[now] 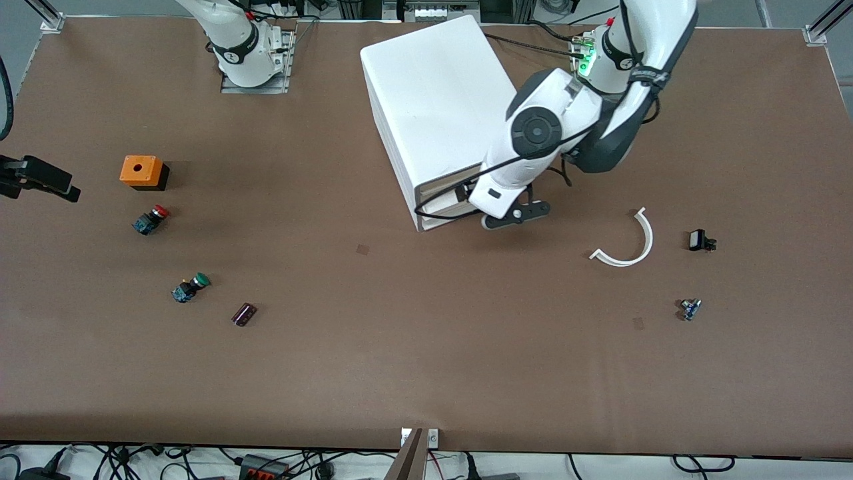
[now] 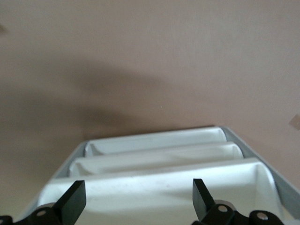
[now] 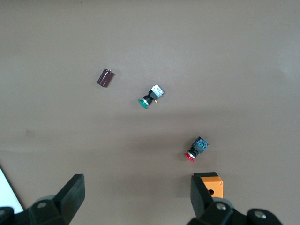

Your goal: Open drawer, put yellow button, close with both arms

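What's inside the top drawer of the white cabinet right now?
Cannot be told: the left gripper is open at the front of the drawer, which looks shut. No yellow button shows on the table; only the red-capped button and green-capped button do.

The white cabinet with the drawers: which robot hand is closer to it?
The left. The left gripper, open, is right at the cabinet's drawer fronts; the right gripper, open, waits at the table's right-arm end, above the orange box.

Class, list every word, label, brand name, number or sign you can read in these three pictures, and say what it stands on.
None can be read.
Left arm: no legible marking on its shell.
Cabinet: plain white, no label.
Orange box: no print visible.
Small parts on the table: too small to read.
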